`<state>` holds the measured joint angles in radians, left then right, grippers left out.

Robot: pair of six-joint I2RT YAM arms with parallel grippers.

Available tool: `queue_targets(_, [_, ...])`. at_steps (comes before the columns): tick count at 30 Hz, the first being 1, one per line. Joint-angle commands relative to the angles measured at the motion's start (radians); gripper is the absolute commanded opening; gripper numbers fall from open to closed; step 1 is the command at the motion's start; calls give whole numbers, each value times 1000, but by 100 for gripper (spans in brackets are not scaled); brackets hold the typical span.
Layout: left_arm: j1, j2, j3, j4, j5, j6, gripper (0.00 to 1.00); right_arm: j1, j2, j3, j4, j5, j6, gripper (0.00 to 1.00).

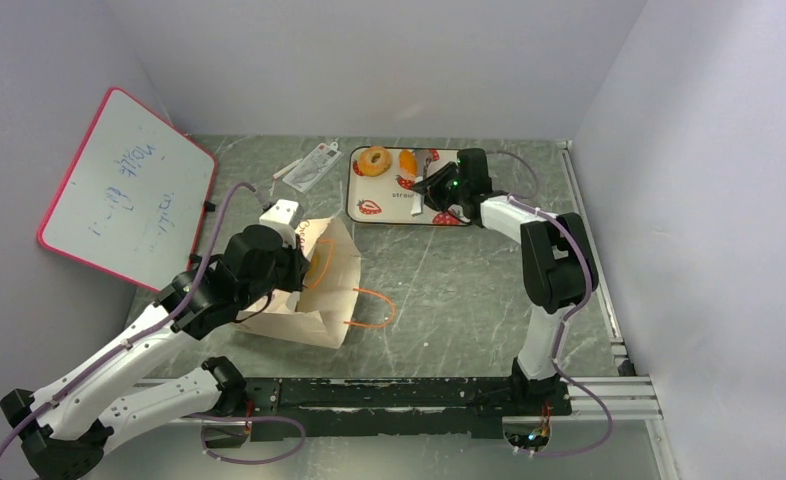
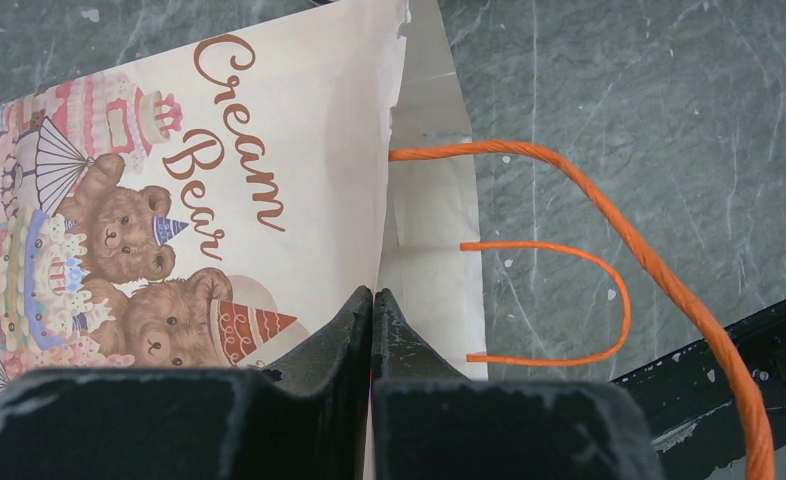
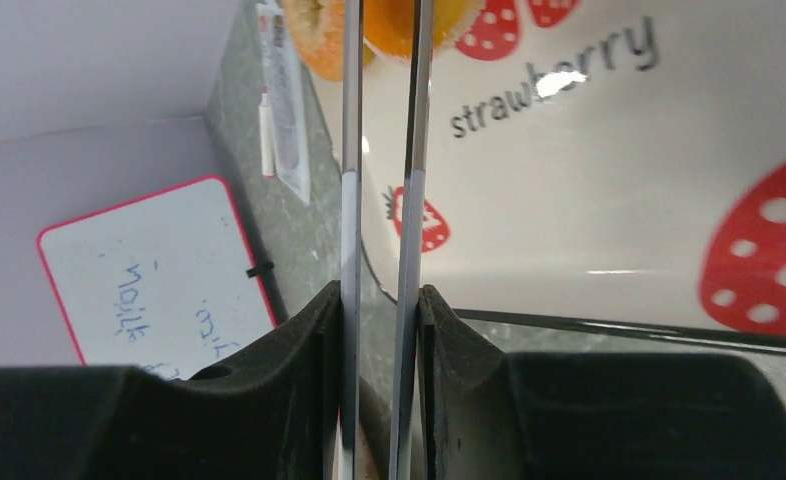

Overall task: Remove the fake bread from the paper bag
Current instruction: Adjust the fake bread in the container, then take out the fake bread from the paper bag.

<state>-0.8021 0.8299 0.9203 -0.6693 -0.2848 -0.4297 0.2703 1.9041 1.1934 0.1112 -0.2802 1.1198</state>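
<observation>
The cream paper bag (image 1: 314,290) lies on the table with its mouth facing right and its orange handles (image 2: 609,290) spread out. My left gripper (image 2: 372,293) is shut on the bag's (image 2: 269,120) edge at the mouth. My right gripper (image 3: 381,295) is shut on a pair of metal tongs (image 3: 351,150), reaching over the strawberry tray (image 1: 389,210). The tongs' blades run up to an orange bun (image 3: 389,25), which shows between their tips. On the tray lie a ring-shaped bread (image 1: 374,161) and the orange bun (image 1: 407,160). The inside of the bag is partly visible.
A pink-framed whiteboard (image 1: 129,190) leans against the left wall. A clear plastic packet (image 1: 309,165) lies left of the tray. Walls close in the table on three sides, and a metal rail (image 1: 589,240) runs along the right edge.
</observation>
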Motion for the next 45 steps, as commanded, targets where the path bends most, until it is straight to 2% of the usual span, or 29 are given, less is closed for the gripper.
queue_targets(1, [1, 1, 14, 48, 10, 6, 7, 13, 17, 79, 45, -23, 5, 1])
queue_targets(6, [1, -9, 19, 44, 12, 9, 7, 13, -27, 90, 7, 5, -38, 2])
queue_targets(14, [1, -35, 1, 26, 32, 18, 7, 19, -185, 24, -78, 65, -158, 2])
queue_targets(22, [1, 7, -18, 2, 117, 25, 7, 66, -448, -172, -123, 24, -233, 2])
queue_targets(26, [1, 39, -16, -8, 103, 12, 7, 98, -611, -309, -152, -7, -247, 4])
queue_targets(34, [1, 121, -26, 45, 28, -36, 7, 122, -875, -431, -309, -130, -282, 15])
queue_targets(40, [0, 154, -58, 148, 15, -37, 7, 151, -969, -442, -463, -196, -315, 26])
queue_targets(45, [1, 189, -51, 187, -8, -27, 7, 153, -1030, -480, -512, -246, -312, 31])
